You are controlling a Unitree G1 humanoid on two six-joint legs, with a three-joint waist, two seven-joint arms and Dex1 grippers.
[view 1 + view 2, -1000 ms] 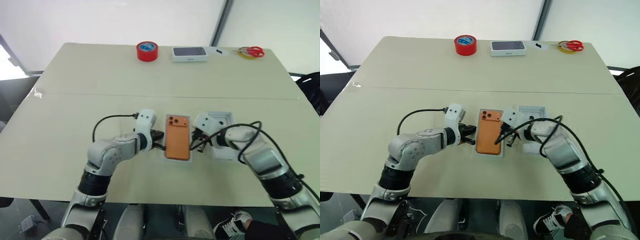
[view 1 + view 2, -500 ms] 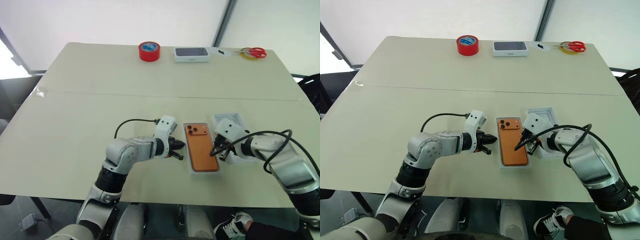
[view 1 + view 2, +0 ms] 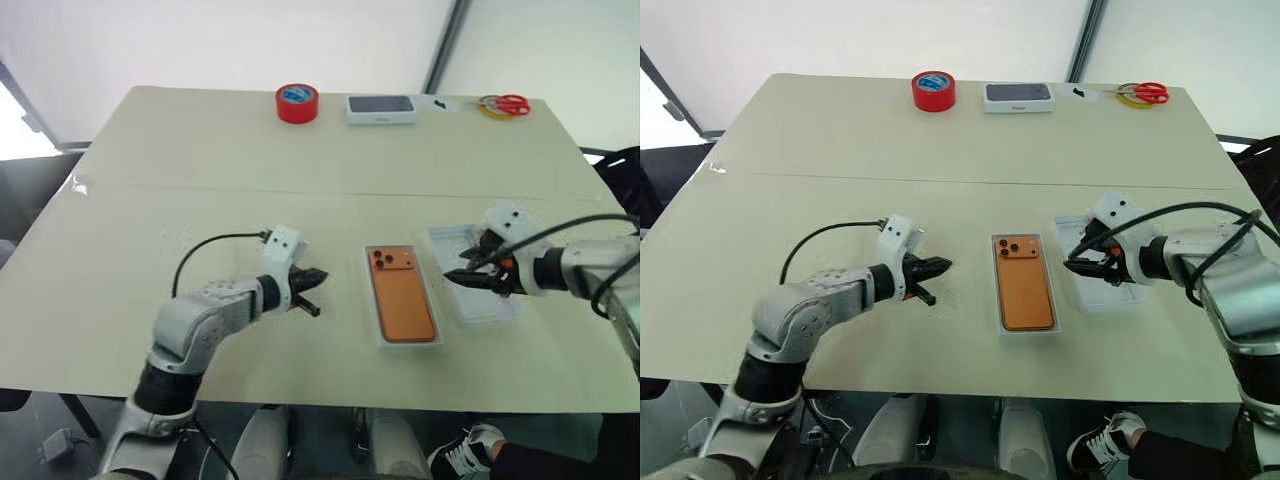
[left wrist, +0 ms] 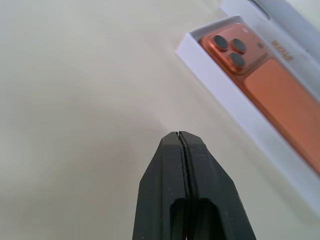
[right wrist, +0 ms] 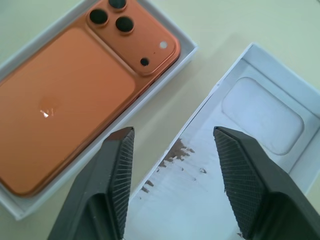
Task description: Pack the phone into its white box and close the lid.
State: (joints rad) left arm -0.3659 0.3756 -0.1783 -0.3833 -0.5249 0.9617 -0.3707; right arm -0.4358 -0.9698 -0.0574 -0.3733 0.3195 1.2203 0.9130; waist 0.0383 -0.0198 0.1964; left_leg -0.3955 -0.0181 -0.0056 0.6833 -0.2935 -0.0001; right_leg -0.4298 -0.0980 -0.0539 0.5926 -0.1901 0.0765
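Nearest, the left claw hovers pinched together and empty over the table, at nine o'clock from the white box. Inside the box lies the phone, lenses far. At its three o'clock, the right claw stands apart, holding nothing, above the lid.

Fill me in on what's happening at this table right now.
A two-armed robot is packing a phone. The orange phone already lies back up in the white box near the front of the table. The lid lies open side up on the table just right of the box, not yet put on. The right gripper hovers over the lid's left edge with its fingers spread and nothing between them. The left gripper is shut and empty, off to the left of the box.
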